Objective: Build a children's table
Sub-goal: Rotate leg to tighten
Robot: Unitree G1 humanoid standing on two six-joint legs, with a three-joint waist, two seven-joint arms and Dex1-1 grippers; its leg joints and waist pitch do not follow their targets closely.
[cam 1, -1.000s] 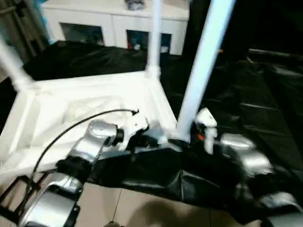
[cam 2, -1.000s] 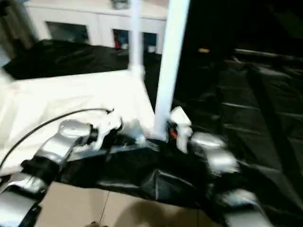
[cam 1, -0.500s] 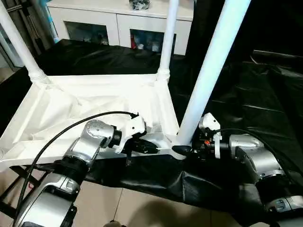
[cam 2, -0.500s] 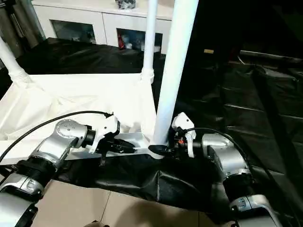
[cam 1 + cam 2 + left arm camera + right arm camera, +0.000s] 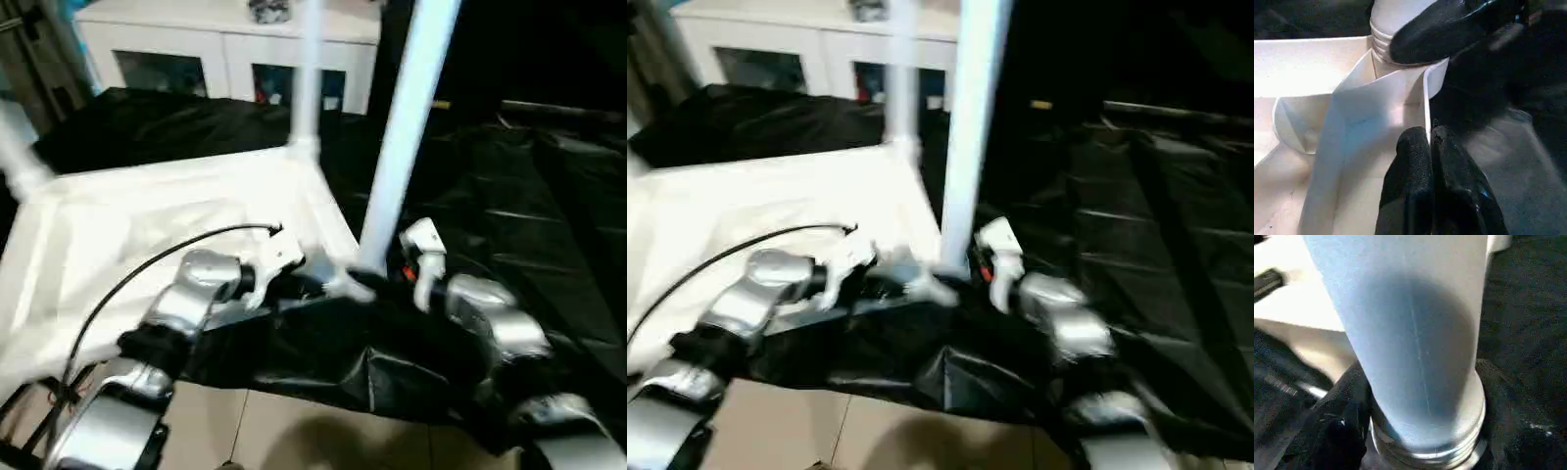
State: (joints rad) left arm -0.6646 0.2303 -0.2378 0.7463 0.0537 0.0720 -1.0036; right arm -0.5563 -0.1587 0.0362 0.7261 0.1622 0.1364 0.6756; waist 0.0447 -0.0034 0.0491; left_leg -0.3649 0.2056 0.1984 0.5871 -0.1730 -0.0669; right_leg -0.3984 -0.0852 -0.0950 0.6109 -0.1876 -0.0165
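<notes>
White plastic: the children's table (image 5: 186, 211) lies upside down on a black sheet (image 5: 549, 196), its ribbed underside facing up. The near leg (image 5: 402, 147) stands upright in the near corner socket (image 5: 1400, 54); a further leg (image 5: 306, 73) rises at the far corner, and another shows at the scene's left edge. The right gripper (image 5: 377, 274) stands around the near leg's threaded base, one black finger (image 5: 1344, 426) to each side, clasping it just above the socket. The left gripper (image 5: 1431, 147) is pinched on the thin upright rim wall (image 5: 1426, 105) of the tabletop beside that socket, steadying it. A black cable (image 5: 147, 264) arcs over the left forearm. Behind stands a white cabinet (image 5: 225, 44) with glass fronts.

Risks, as judged from here: the leg may not yet be fully seated, so a turn applied off-axis could cross the threads or tilt the leg. The narrow pinch on the rim could slip, letting the top rotate or slide on the slick sheet and spoiling the alignment.
</notes>
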